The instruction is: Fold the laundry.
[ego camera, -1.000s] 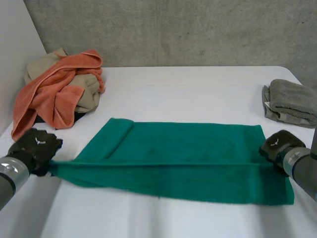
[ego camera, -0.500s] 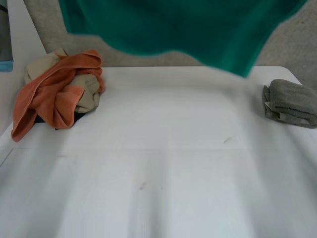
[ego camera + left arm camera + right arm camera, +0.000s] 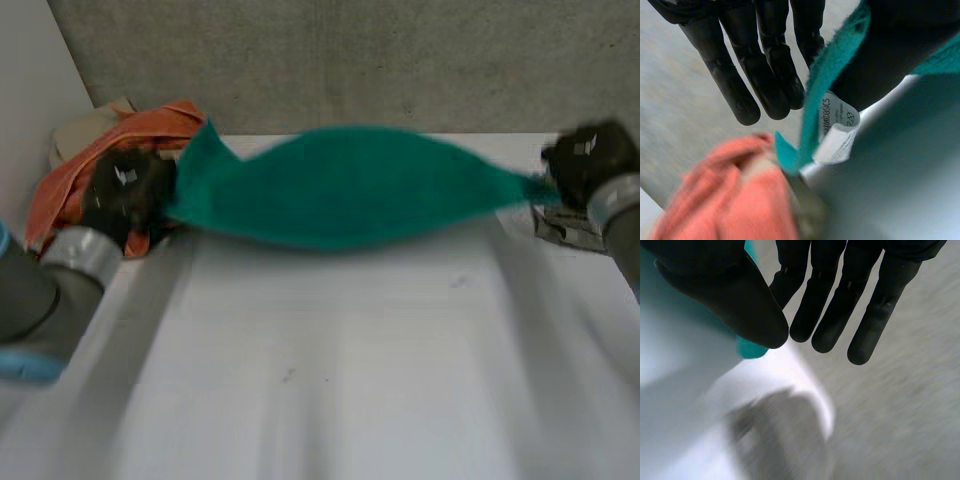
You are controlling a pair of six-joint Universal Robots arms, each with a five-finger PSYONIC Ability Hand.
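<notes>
Over the white table [image 3: 330, 380], pinches the green terry towel [image 3: 340, 185] aloft by both ends, left robot hand [image 3: 125, 190] and right robot hand [image 3: 590, 160]; no fold made; orange-and-beige cloth heap [image 3: 60, 195] pending.

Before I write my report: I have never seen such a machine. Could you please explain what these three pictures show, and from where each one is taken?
This is a robot with two arms, each ending in a black hand. The wide picture comes from a camera between and behind the arms, looking down at a white table. The other two come from cameras on the wrists, looking along each palm. The left hand and right hand each pinch one end of a green towel, stretched between them, apparently off the table. A white label hangs at its edge. On the table lie a heap of orange and beige laundry by the left hand and a grey towel by the right hand.
</notes>
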